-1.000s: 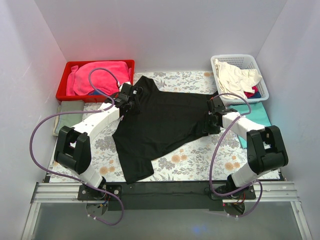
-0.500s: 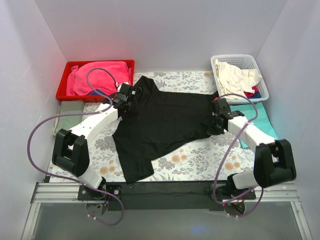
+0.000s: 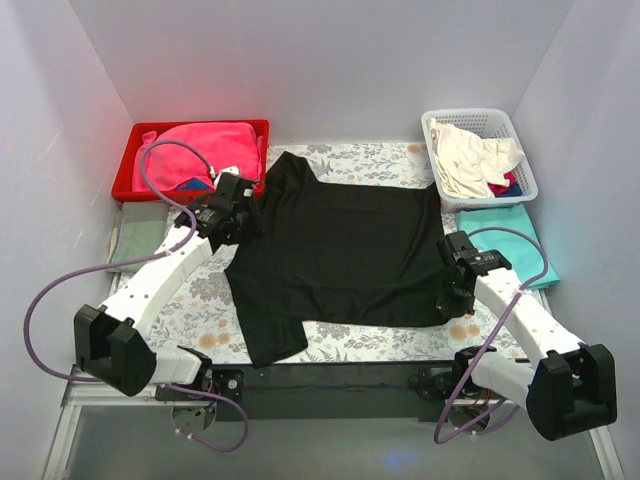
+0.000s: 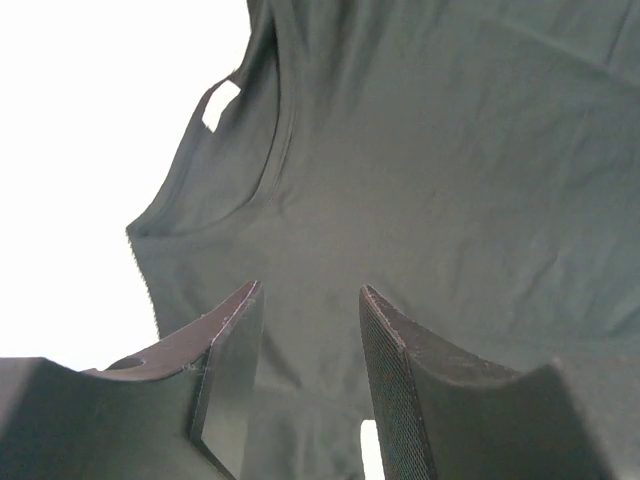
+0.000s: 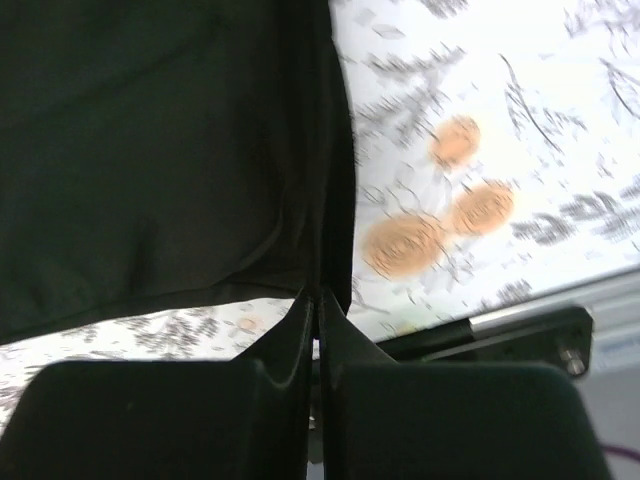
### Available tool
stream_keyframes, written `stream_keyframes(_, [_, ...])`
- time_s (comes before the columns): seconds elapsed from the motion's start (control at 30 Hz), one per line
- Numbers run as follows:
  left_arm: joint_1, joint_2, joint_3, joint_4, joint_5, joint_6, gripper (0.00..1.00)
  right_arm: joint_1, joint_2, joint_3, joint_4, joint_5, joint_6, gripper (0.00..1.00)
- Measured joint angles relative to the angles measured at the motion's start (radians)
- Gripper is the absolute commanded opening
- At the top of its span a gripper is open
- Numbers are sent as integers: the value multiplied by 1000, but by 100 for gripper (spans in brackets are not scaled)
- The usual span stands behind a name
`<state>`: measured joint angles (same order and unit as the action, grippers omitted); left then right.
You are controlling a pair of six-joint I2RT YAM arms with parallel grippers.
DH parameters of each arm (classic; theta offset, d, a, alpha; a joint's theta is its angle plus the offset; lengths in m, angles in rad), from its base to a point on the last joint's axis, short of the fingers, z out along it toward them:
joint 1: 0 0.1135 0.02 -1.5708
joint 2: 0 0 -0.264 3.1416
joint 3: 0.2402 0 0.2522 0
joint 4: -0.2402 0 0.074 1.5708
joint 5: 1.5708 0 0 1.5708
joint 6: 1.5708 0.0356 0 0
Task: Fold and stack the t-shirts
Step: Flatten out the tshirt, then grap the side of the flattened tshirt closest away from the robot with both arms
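Observation:
The black t-shirt (image 3: 340, 250) lies spread on the floral table cover, collar at the far left, one sleeve hanging toward the near edge. My left gripper (image 3: 245, 218) hovers open over the shirt's left shoulder; in the left wrist view its jaws (image 4: 310, 290) stand apart above the dark cloth (image 4: 450, 150) by the collar. My right gripper (image 3: 450, 300) is shut on the shirt's near right edge; the right wrist view shows it (image 5: 318, 295) pinching the hem (image 5: 335, 200). The teal t-shirt (image 3: 512, 232) lies folded at the right.
A red bin (image 3: 125, 180) with pink cloth stands at the back left. A white basket (image 3: 525, 170) with cream clothes stands at the back right. A grey-green folded cloth (image 3: 140, 238) lies at the left. The table's near rail (image 3: 330, 378) is close to the right gripper.
My right gripper has pulled the shirt's right edge nearer and rightward, flattening the body. My left gripper has drawn back a little to the left and nearer.

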<state>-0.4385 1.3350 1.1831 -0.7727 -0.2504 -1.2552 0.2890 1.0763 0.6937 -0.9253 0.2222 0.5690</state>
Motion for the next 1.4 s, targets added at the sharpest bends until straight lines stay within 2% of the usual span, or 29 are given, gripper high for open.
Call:
stream_keyframes(0.27, [-6, -101, -51, -110, 58, -28, 41, 0, 8, 18, -142, 69, 78, 1])
stream_keyframes(0.57, [-90, -209, -94, -305, 210, -114, 39, 0, 55, 52, -153, 94, 87, 1])
stream_keyframes(0.7, [-116, -267, -154, -387, 249, -165, 44, 0, 67, 52, -149, 94, 85, 1])
stream_keyframes(0.87, [-121, -369, -257, -478, 266, -246, 45, 0, 69, 52, -145, 93, 84, 1])
stream_keyframes(1.17, [-145, -403, -381, -503, 270, -386, 41, 0, 69, 52, -137, 93, 82, 1])
stream_keyframes(1.4, [-227, -371, -486, -456, 261, -481, 40, 0, 69, 52, -118, 93, 82, 1])
